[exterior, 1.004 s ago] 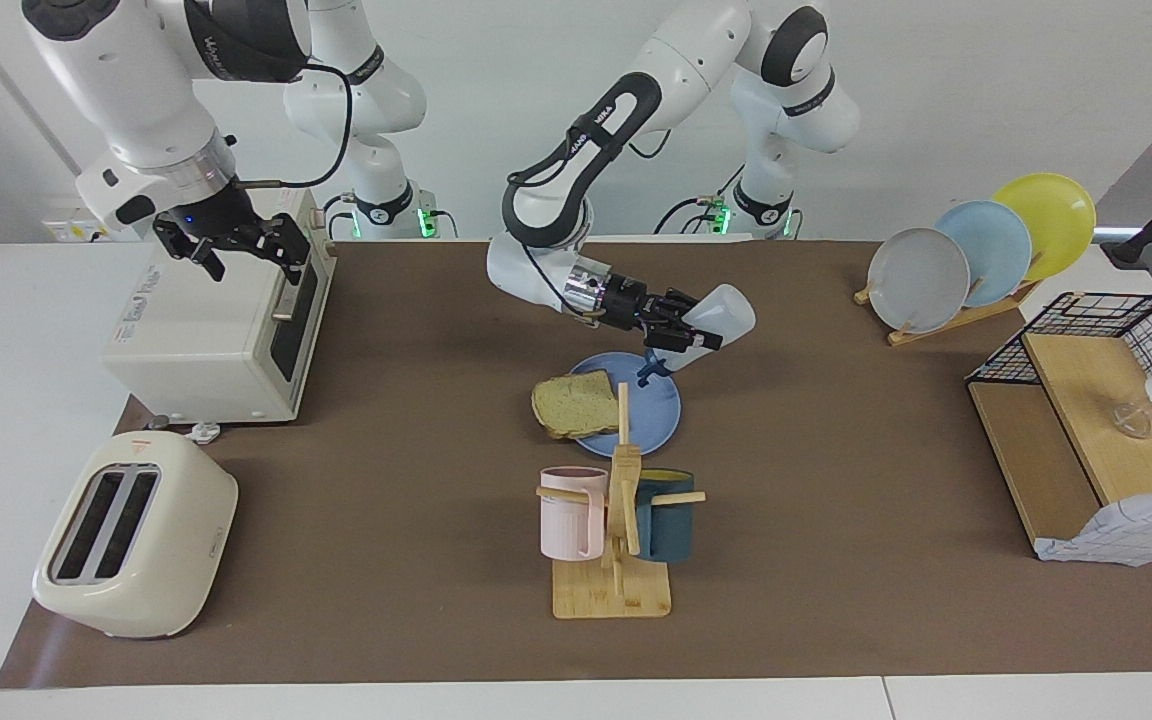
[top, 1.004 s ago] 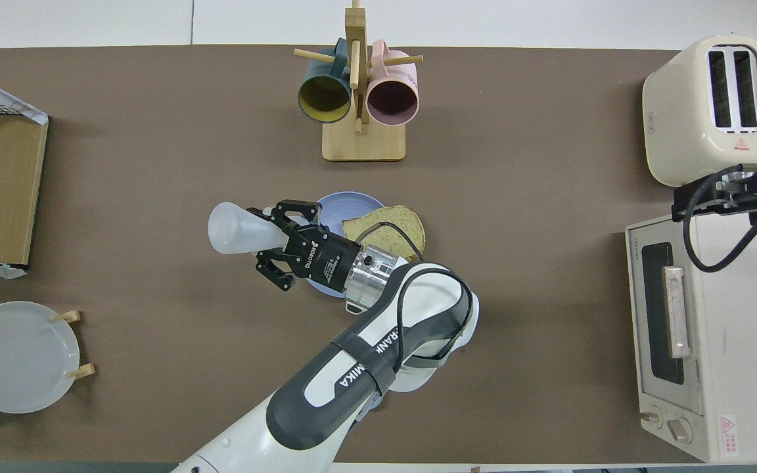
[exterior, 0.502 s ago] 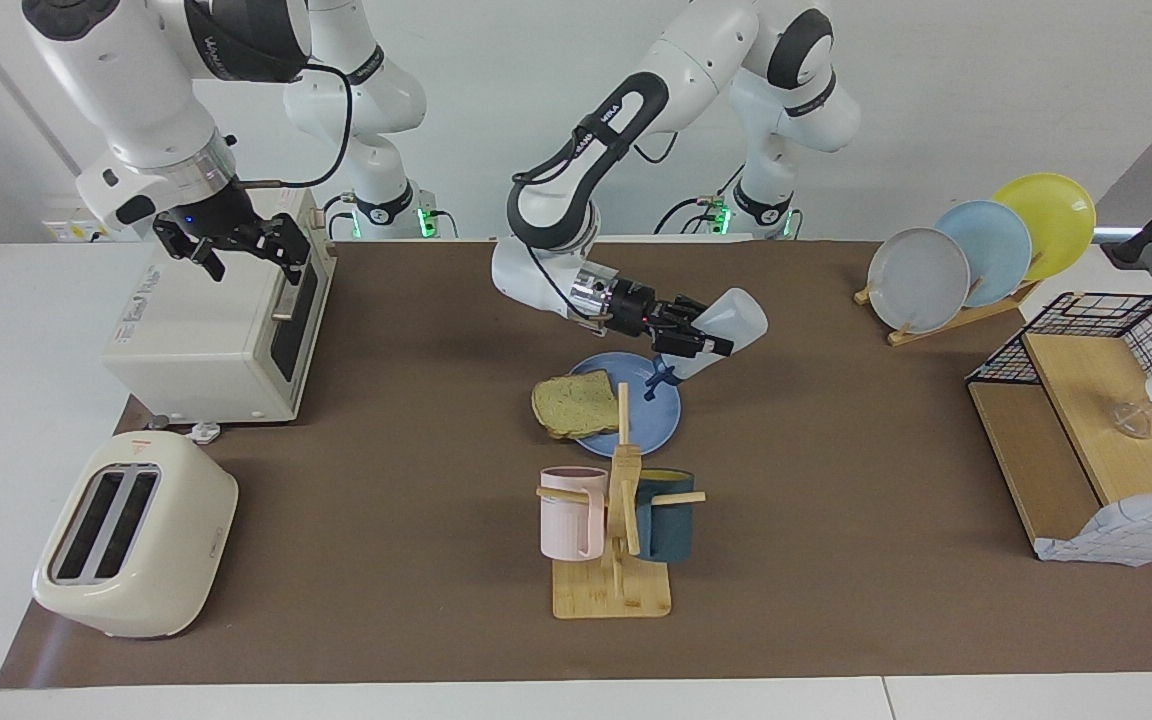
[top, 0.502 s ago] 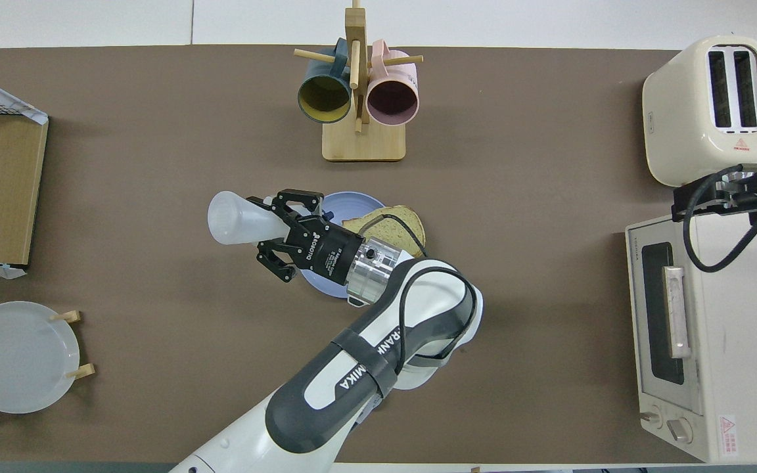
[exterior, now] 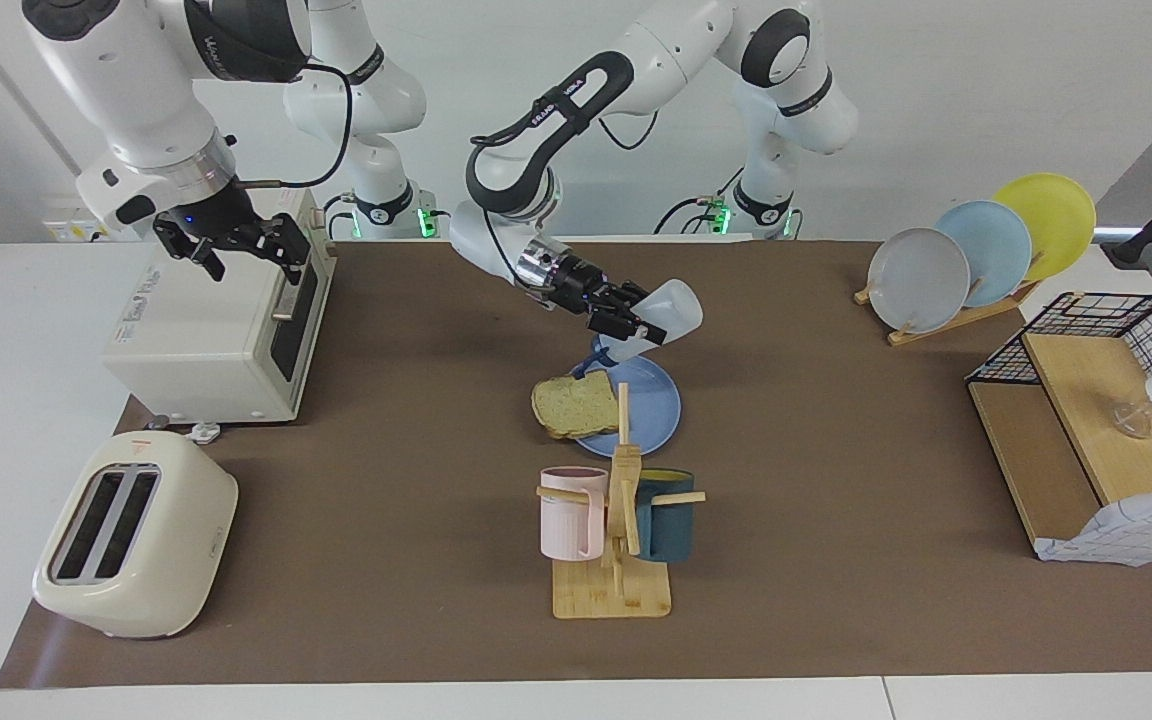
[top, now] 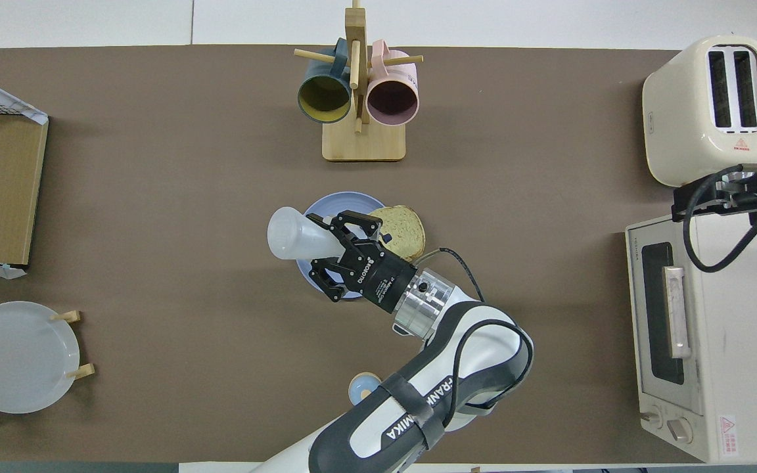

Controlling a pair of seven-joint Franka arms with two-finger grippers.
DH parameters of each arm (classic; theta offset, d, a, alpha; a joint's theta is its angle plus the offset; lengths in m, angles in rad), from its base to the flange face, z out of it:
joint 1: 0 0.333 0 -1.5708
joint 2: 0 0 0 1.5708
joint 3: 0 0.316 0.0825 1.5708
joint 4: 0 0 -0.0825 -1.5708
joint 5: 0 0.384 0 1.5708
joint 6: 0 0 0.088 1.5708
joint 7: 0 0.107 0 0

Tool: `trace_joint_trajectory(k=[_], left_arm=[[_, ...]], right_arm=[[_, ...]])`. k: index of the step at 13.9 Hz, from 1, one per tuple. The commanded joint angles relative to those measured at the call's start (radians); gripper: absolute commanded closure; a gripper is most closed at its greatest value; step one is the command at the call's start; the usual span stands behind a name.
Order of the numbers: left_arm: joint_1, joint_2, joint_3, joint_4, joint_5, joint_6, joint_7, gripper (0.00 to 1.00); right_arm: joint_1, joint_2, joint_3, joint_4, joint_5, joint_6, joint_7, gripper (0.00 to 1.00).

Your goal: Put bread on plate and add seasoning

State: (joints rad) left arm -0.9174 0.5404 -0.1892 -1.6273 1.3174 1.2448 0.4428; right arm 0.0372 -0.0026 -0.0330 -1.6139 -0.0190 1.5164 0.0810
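1. Brown matting covers the desk (exterior: 836,520), with a mug stand (exterior: 616,540), a toaster (exterior: 136,535), an oven (exterior: 221,320) and a plate rack (exterior: 966,250) on it.
2. Left hand (exterior: 626,322) (top: 341,246) hangs over the plate (exterior: 651,415) (top: 332,203), pinching the seasoning (exterior: 661,312) (top: 296,234) near its neck.
3. Seasoning is tilted in that hand, cap down toward the plate, base up and away from the wrist.
4. Bread (exterior: 574,402) (top: 405,230) lies below the hand, overhanging the plate's rim toward the right arm's end.
5. Right hand (exterior: 236,245) waits spread over the oven.
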Motion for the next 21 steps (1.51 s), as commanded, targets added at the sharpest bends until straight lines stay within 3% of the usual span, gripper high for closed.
trace_joint_trajectory(k=[1,8,11,21], left_arm=[[0.009,0.018,0.013,0.033,-0.012,0.024,0.002,1.00],[0.176,0.035,0.020,0.027,0.045,0.080,0.001,1.00],[0.199,0.036,0.022,0.026,0.057,0.096,0.001,1.00],[-0.015,0.029,0.019,0.032,-0.058,0.015,0.002,1.00]], right_arm=[[-0.010,-0.017,0.002,-0.020,0.019,0.013,-0.029,0.00],[-0.010,-0.017,0.002,-0.020,0.019,0.013,-0.029,0.00],[-0.010,-0.017,0.002,-0.020,0.019,0.013,-0.029,0.00],[-0.010,-0.017,0.002,-0.020,0.019,0.013,-0.029,0.00]])
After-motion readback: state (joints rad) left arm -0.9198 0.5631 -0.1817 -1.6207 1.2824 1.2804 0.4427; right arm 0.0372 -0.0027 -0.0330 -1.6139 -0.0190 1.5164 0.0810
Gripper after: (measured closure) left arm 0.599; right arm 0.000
